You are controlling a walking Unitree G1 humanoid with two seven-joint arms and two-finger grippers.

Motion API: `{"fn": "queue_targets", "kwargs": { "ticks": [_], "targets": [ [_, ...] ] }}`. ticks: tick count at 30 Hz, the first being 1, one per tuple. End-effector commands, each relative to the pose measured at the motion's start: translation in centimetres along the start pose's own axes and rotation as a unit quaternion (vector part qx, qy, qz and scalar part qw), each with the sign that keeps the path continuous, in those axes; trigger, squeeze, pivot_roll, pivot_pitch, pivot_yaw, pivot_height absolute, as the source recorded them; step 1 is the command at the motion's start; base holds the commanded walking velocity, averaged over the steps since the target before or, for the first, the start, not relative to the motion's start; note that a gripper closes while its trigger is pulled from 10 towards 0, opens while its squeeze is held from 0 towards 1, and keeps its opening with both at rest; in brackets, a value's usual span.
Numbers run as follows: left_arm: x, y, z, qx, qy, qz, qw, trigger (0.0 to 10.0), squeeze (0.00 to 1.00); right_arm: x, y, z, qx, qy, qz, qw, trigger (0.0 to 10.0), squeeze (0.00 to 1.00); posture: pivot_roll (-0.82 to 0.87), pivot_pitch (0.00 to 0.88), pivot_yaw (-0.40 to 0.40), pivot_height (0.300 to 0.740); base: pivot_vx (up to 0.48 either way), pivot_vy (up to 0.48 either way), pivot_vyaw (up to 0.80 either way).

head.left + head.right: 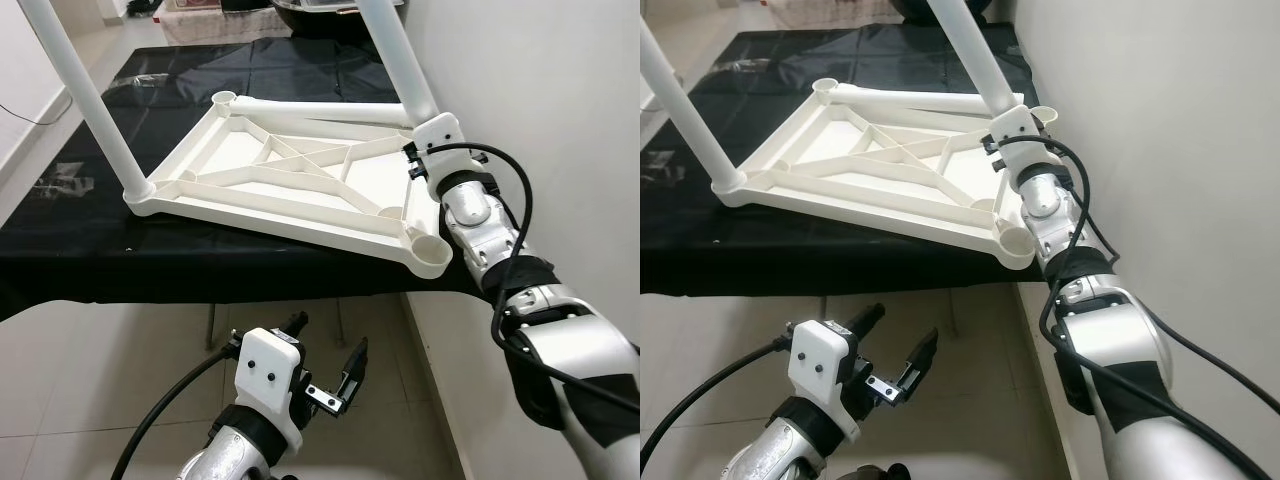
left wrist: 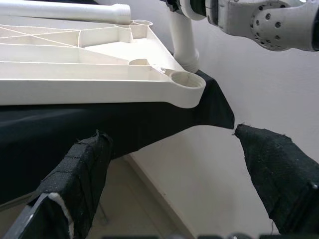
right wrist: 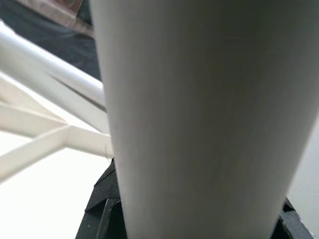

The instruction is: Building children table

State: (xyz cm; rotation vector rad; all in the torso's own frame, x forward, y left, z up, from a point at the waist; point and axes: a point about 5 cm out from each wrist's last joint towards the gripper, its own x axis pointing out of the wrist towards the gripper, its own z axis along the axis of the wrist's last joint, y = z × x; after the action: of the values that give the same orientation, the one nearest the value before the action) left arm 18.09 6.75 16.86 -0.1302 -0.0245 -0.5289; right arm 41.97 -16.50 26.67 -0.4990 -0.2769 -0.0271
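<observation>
Standing leg: white, upright in the tabletop's left corner socket (image 1: 95, 105).
Tabletop: white, upside down on the black-covered table (image 1: 60, 250), ribs showing (image 1: 290, 175).
Left gripper: low before the table edge, fingers spread, empty (image 1: 325, 350).
Right gripper: clamped around a second white leg (image 1: 400, 50) at the far right corner (image 1: 418, 150).

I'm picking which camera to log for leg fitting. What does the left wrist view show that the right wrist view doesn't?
Left wrist view alone: the empty corner socket at the tabletop's near corner, the black cloth's edge hanging off, and the left gripper open below it.
Right wrist view alone: a close look at the leg between the right gripper's fingers.
Both: that leg, the upturned white tabletop and the loose leg lying across it.
</observation>
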Motion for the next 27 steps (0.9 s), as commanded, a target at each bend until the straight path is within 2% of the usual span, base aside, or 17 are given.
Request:
{"fn": "queue_targets", "kwargs": {
  "ticks": [1, 3, 4, 5, 6, 8, 9, 10, 12, 15, 18, 19, 20, 21, 22, 24, 27],
  "targets": [
    [-0.1, -0.4, -0.1, -0.006, 0.008, 0.000, 1.000, 10.0, 0.00, 0.0, 1.1, -0.4, 0.054, 0.027, 0.003, 0.998, 10.0, 0.00, 0.10, 0.257, 0.020, 0.740, 0.000, 0.000, 0.00],
    [-0.1, -0.4, -0.1, -0.008, 0.007, -0.001, 1.000, 10.0, 0.00, 0.2, 1.4, 0.3, 0.070, 0.025, 0.004, 0.997, 10.0, 0.00, 0.10, 0.261, 0.011, 0.740, 0.000, 0.000, 0.00],
    [0.1, -0.5, -0.1, -0.010, 0.008, 0.000, 1.000, 10.0, 0.00, 0.7, 2.0, 1.5, 0.121, 0.026, -0.004, 0.992, 10.0, 0.00, 0.09, 0.260, 0.006, 0.740, 0.000, 0.000, 0.00],
    [0.1, -0.5, -0.1, -0.010, 0.008, 0.000, 1.000, 10.0, 0.00, 0.7, 2.0, 1.5, 0.121, 0.026, -0.004, 0.992, 10.0, 0.00, 0.09, 0.260, 0.006, 0.740, 0.000, 0.000, 0.00],
    [0.1, -0.5, -0.1, -0.011, 0.008, 0.000, 1.000, 10.0, 0.00, 0.9, 2.3, 2.1, 0.150, 0.029, -0.009, 0.988, 10.0, 0.00, 0.09, 0.260, 0.006, 0.740, 0.000, 0.000, 0.00],
    [0.2, -0.6, -0.1, -0.012, 0.006, -0.001, 1.000, 10.0, 0.00, 1.3, 4.4, 4.6, 0.243, 0.023, 0.006, 0.970, 10.0, 0.00, 0.08, 0.259, 0.001, 0.740, 0.000, 0.000, 0.00],
    [0.2, -0.6, -0.1, -0.012, 0.006, -0.001, 1.000, 10.0, 0.00, 1.3, 4.4, 4.6, 0.243, 0.023, 0.006, 0.970, 10.0, 0.00, 0.08, 0.259, 0.001, 0.740, 0.000, 0.000, 0.00],
    [0.3, -0.7, 0.0, -0.012, 0.003, 0.000, 1.000, 10.0, 0.00, 1.4, 6.0, 6.0, 0.284, 0.019, 0.026, 0.958, 10.0, 0.00, 0.09, 0.257, -0.009, 0.740, 0.000, 0.000, 0.00],
    [0.4, -0.8, 0.2, -0.013, -0.003, 0.002, 1.000, 10.0, 0.00, 1.2, 8.3, 8.0, 0.334, 0.011, 0.056, 0.941, 10.0, 0.00, 0.09, 0.252, -0.017, 0.740, 0.000, 0.000, 0.00],
    [0.5, -0.9, 0.2, -0.013, -0.005, 0.003, 1.000, 10.0, 0.00, 1.1, 8.8, 8.4, 0.346, 0.008, 0.065, 0.936, 10.0, 0.00, 0.09, 0.250, -0.023, 0.740, 0.000, 0.000, 0.00],
    [0.5, -1.1, 0.4, -0.007, -0.008, 0.003, 1.000, 10.0, 0.00, 0.7, 10.5, 9.7, 0.382, 0.017, 0.078, 0.921, 10.0, 0.00, 0.09, 0.247, -0.039, 0.740, 0.000, 0.000, 0.00],
    [0.5, -1.0, 0.4, -0.007, -0.009, 0.006, 1.000, 10.0, 0.00, 0.6, 11.0, 10.0, 0.411, 0.026, 0.086, 0.907, 10.0, 0.00, 0.09, 0.245, -0.047, 0.740, 0.000, 0.000, 0.00],
    [0.5, -1.0, 0.4, -0.007, -0.009, 0.006, 1.000, 10.0, 0.00, 0.6, 11.0, 10.0, 0.411, 0.026, 0.086, 0.907, 10.0, 0.00, 0.09, 0.245, -0.047, 0.740, 0.000, 0.000, 0.00],
    [0.6, -1.0, 0.4, -0.007, -0.010, 0.008, 1.000, 10.0, 0.00, 0.6, 11.2, 10.1, 0.431, 0.031, 0.091, 0.897, 10.0, 0.00, 0.09, 0.243, -0.048, 0.740, 0.000, 0.000, 0.00],
    [0.6, -1.0, 0.4, -0.007, -0.010, 0.008, 1.000, 10.0, 0.00, 0.6, 11.2, 10.1, 0.431, 0.031, 0.091, 0.897, 10.0, 0.00, 0.09, 0.243, -0.048, 0.740, 0.000, 0.000, 0.00],
    [0.7, -1.0, 0.3, -0.009, -0.011, 0.012, 1.000, 10.0, 0.00, 0.5, 11.6, 10.4, 0.489, 0.046, 0.100, 0.866, 10.0, 0.00, 0.08, 0.233, -0.055, 0.740, 0.000, 0.000, 0.00],
    [0.8, -1.0, 0.2, -0.009, -0.011, 0.012, 1.000, 10.0, 0.00, 0.4, 11.8, 10.5, 0.501, 0.043, 0.108, 0.858, 10.0, 0.00, 0.08, 0.226, -0.054, 0.740, 0.000, 0.000, 0.00]
  ]
}}
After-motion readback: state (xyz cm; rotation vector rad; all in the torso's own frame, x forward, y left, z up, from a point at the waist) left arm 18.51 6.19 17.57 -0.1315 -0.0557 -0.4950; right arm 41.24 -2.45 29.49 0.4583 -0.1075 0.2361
